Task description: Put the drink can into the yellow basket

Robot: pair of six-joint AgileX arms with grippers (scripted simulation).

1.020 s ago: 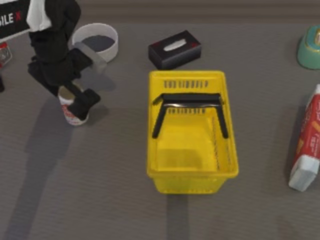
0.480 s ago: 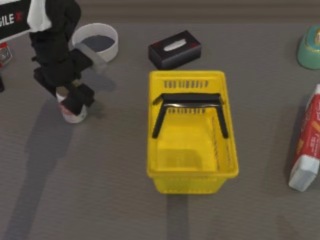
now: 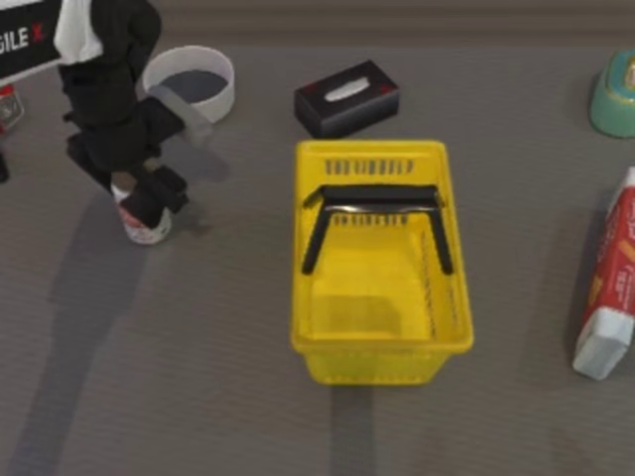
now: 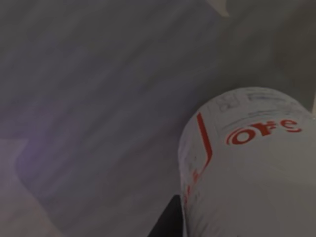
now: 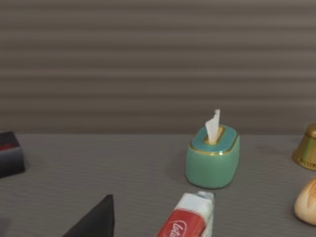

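The drink can (image 3: 140,230) stands upright at the table's left, white with red lettering; it fills the near side of the left wrist view (image 4: 247,163). My left gripper (image 3: 149,201) is down over the can and shut on it, and one dark finger (image 4: 168,223) lies against the can's side. The other finger is hidden behind the can. The yellow basket (image 3: 299,248) sits in the middle of the table, its black handles (image 3: 377,195) folded across the far half. My right gripper (image 5: 153,231) is out of the top view and stands open, with one finger (image 5: 96,222) showing.
A white bowl (image 3: 189,79) stands just behind the left arm. A black tissue box (image 3: 347,96) lies behind the basket. At the right edge are a green tissue holder (image 3: 615,94) and a red-and-white carton (image 3: 610,288). A gold bell (image 5: 308,148) stands farther right.
The left gripper's fingers drew in around the can between one second and half a second ago. Since then nothing has visibly moved.
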